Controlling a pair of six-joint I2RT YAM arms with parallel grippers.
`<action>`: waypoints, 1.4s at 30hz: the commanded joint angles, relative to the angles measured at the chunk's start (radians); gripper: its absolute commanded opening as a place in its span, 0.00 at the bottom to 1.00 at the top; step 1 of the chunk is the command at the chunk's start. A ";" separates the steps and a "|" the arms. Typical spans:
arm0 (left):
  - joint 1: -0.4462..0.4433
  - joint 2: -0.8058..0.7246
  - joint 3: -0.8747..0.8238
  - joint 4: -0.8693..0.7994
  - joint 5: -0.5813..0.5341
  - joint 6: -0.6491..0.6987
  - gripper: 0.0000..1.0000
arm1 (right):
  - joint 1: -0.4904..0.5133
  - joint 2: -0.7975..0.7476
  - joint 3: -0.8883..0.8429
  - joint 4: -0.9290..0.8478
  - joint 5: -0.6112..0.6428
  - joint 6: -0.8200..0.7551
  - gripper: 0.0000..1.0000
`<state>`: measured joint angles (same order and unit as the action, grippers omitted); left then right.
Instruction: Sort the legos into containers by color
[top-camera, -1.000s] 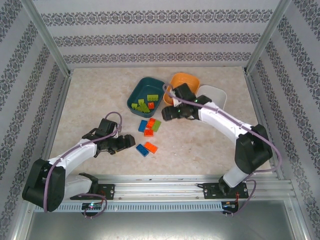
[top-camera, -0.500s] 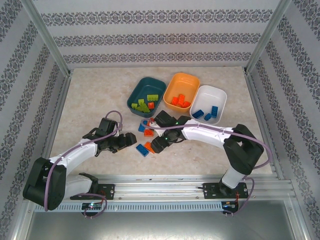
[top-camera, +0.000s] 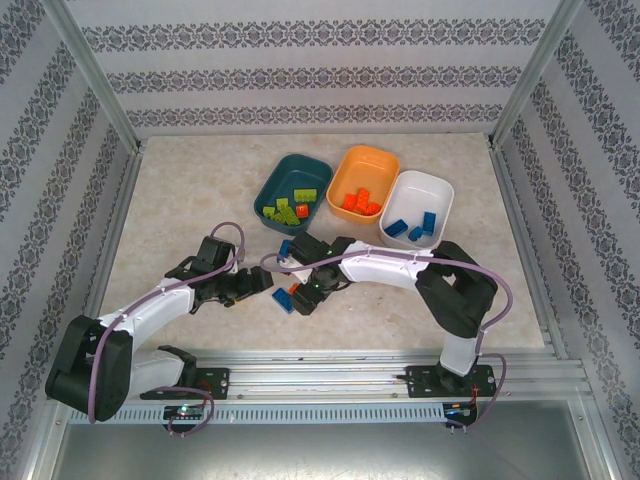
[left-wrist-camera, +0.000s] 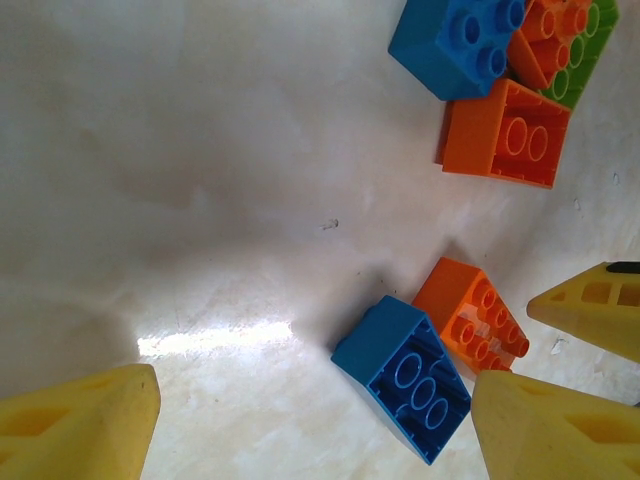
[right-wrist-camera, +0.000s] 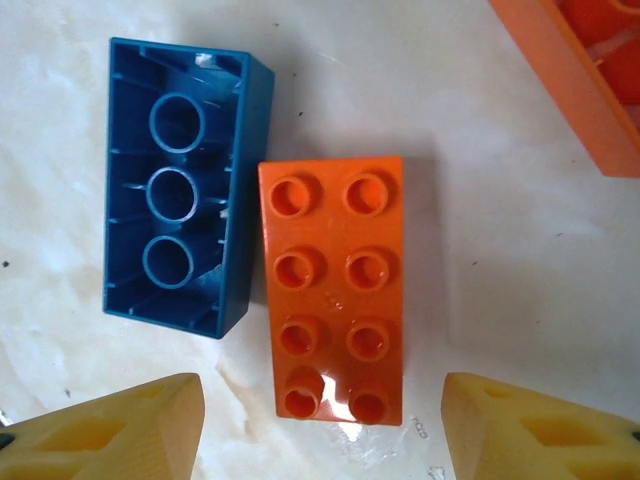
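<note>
Orange brick (right-wrist-camera: 335, 290) lay between the open, empty jaws of your right gripper (right-wrist-camera: 320, 412); closing needed to miss the blue brick (right-wrist-camera: 185, 240) alongside.

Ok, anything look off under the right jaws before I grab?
One oddity: the blue brick lies upside down, hollow side up, right beside the orange brick, which sits studs up. Nothing looks damaged.

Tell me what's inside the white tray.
The white tray holds only blue legos, about three, bunched at its near end; the far half is bare. Nothing overhangs it, though anything beneath those bricks is hidden.
</note>
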<state>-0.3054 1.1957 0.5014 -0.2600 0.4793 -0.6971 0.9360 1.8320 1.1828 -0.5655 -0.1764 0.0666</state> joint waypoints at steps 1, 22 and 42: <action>0.006 -0.011 -0.008 0.015 0.011 0.001 0.82 | 0.023 0.028 0.020 -0.024 0.053 -0.026 0.61; 0.006 -0.018 0.034 -0.009 -0.001 0.016 0.82 | -0.119 -0.242 -0.202 0.086 0.007 0.053 0.30; 0.008 0.663 0.985 -0.327 -0.195 0.369 0.70 | -0.692 -0.170 0.081 0.140 -0.178 0.208 0.32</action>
<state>-0.3054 1.7844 1.4136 -0.4751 0.3565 -0.3923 0.2764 1.5829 1.2053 -0.4374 -0.3470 0.2401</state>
